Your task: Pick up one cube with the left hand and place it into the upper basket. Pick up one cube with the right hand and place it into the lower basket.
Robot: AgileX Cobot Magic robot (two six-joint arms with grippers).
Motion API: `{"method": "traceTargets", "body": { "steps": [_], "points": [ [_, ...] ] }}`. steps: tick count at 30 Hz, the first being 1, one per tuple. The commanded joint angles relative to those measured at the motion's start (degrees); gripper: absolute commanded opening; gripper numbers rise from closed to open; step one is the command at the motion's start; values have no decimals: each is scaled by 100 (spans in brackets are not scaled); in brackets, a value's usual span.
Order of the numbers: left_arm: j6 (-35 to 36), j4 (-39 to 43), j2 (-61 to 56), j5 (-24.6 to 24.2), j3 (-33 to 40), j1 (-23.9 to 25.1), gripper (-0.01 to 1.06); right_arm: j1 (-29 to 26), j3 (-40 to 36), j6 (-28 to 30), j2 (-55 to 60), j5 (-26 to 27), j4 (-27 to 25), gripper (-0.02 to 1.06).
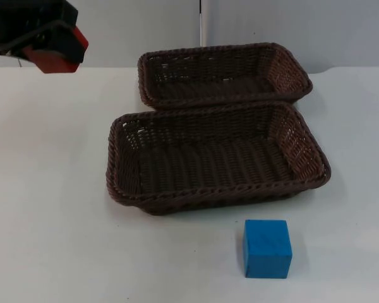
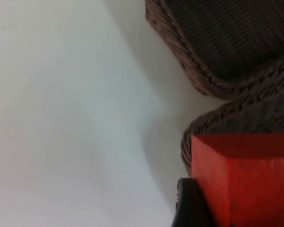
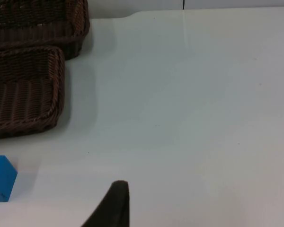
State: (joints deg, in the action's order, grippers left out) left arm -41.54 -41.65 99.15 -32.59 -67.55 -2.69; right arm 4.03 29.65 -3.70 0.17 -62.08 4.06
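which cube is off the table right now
The red cube, held in the left gripper above the table's far left. The blue cube sits on the table in front of the lower basket.

The two baskets, the upper basket (image 1: 224,72) and the lower basket (image 1: 218,158), are woven of dark brown wicker, ribbed and rough, with a braided rim and a faint sheen on the strands. The red cube (image 1: 55,55) looks smooth and matt, like painted wood or plastic. The blue cube (image 1: 267,248) is smooth too, with faint darker streaks on its top face. The table (image 1: 50,189) is white, smooth and slightly glossy.
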Motion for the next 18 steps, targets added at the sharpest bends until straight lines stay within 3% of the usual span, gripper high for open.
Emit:
{"method": "traceTargets", "body": {
  "steps": [1, 10, 18],
  "points": [
    [14, -103, 135, -105, -242, -10, 0, -30, -8, 43, -17, 28, -3, 104],
    [14, -203, 855, -308, -1222, -118, 0, -30, -8, 43, -17, 28, -3, 104],
    [14, -192, 1933, -476, -2594, -486, 0, -30, -8, 43, -17, 28, -3, 104]
  ]
}}
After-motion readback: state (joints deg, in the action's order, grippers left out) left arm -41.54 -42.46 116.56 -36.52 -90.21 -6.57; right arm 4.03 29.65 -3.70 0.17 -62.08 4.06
